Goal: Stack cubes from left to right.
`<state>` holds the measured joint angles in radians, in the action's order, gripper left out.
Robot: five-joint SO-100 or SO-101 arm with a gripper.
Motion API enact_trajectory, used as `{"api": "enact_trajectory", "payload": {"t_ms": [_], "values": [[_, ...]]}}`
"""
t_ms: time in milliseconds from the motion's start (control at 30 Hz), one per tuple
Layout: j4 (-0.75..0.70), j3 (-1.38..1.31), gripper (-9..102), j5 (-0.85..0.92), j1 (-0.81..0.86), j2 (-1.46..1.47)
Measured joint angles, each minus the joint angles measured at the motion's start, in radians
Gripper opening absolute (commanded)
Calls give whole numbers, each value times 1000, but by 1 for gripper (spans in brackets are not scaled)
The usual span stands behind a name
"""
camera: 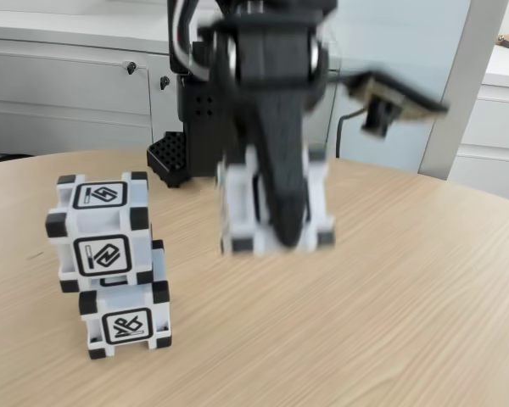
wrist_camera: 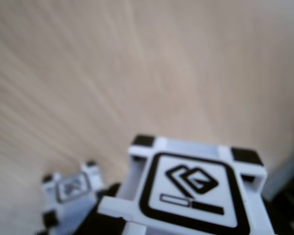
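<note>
Two white cubes with black corners stand stacked at the table's left in the fixed view: the lower cube (camera: 127,322) carries the upper cube (camera: 102,233), which sits shifted to the left and overhangs. My gripper (camera: 280,229) hangs at the centre, shut on a third cube (camera: 237,212) lifted clear of the table and blurred by motion. One black finger runs down the cube's front face. In the wrist view the held cube (wrist_camera: 191,191) is close at the bottom, and the stack's top cube (wrist_camera: 71,188) lies small at the lower left.
The round wooden table (camera: 407,297) has bare room to the right and front of the stack. The arm's black base (camera: 199,110) and a black perforated block (camera: 170,161) stand at the table's back. White cabinets (camera: 59,85) line the wall behind.
</note>
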<state>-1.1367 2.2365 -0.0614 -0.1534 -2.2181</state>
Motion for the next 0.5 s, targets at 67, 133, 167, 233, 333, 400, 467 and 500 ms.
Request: {"api": "enact_trajectory", "payload": {"t_ms": [67,133,167,233,333,400,467,500], "values": [[0,0,0,18,0,-71],[0,0,0,38,0,-138],[0,0,0,48,0,-169],[0,0,0,71,0,-219],[0,0,0,110,0,-273],[0,0,0,140,11,-301],[0,0,0,160,31,-318],[0,0,0,172,44,-324]]}}
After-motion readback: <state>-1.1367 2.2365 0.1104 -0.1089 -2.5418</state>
